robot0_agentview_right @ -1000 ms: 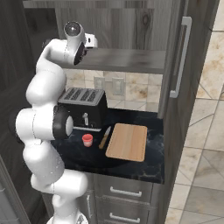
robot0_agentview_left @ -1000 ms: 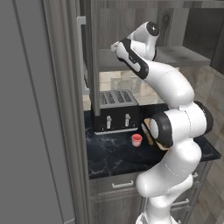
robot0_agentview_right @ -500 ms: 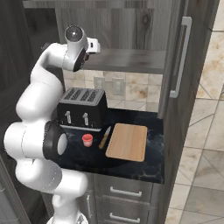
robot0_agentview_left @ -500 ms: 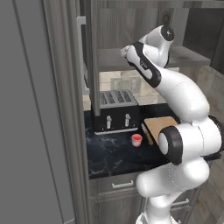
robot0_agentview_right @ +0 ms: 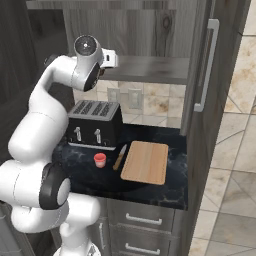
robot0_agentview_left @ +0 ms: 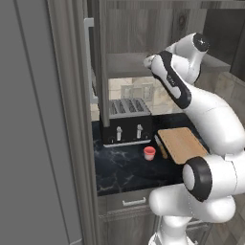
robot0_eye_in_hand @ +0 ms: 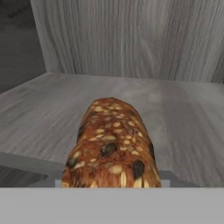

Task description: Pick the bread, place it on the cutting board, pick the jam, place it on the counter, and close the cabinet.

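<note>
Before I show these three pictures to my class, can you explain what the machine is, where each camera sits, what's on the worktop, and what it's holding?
It's a white robot arm on a driving base in a simulated kitchen. Two cameras ride on the base, behind the arm to its left and right. The third sits on the hand, looking along the gripper. On the black counter are a toaster, a small red jam jar, a knife and a bare wooden cutting board. The arm reaches up to the open cabinet. The hand camera shows the seeded bread right in front; the gripper appears shut on it, above the grey shelf.
</note>
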You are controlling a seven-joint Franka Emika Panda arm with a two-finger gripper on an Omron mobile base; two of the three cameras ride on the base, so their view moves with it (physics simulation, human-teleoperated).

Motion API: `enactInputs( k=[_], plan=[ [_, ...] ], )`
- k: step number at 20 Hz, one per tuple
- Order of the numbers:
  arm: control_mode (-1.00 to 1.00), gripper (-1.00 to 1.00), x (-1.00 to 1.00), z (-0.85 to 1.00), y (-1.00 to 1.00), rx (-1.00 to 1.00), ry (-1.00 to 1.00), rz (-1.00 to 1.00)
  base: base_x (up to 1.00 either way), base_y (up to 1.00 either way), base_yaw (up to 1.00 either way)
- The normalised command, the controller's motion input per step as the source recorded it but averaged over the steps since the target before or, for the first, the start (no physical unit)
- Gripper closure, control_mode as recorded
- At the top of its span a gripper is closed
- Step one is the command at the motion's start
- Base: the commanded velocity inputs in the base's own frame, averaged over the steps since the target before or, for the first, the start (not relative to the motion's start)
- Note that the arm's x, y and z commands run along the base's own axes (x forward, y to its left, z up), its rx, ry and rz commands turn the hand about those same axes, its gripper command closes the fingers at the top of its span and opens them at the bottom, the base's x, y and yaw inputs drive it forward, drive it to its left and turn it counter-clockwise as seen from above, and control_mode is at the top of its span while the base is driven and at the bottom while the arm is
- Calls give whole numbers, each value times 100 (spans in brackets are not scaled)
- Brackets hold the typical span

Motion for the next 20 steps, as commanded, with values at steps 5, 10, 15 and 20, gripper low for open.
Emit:
enactInputs(
  k=[5, 10, 15, 20],
  plan=[
    [-100, 100, -57, 0, -22, 0, 0, -3, 0, 0, 0],
    [-100, 100, -53, 0, -20, -1, 0, -3, 0, 0, 0],
    [-100, 100, -46, -2, -21, -1, 0, -3, 0, 0, 0],
    [-100, 100, -36, -8, -28, 0, 1, -4, 0, 0, 0]
  ],
)
